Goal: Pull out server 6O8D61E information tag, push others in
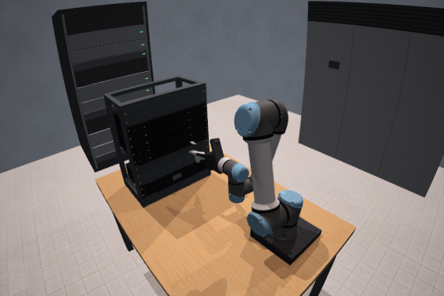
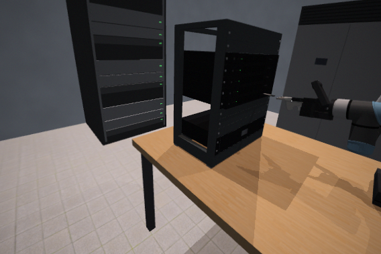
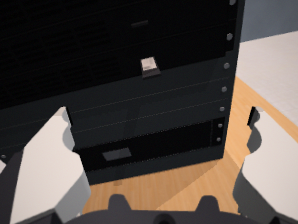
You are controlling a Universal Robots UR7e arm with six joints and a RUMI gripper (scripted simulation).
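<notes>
Fingers wide, nothing held, likely spaced to straddle 1 tag sticking out of the rack front, low in the server stack. Print unreadable, so can't tell if it's 6O8D61E.

The table has a top of light brown wood and dark legs. On it the black rack stands upright near one end, and the arm's black base plate lies flat, well apart from the rack
</notes>
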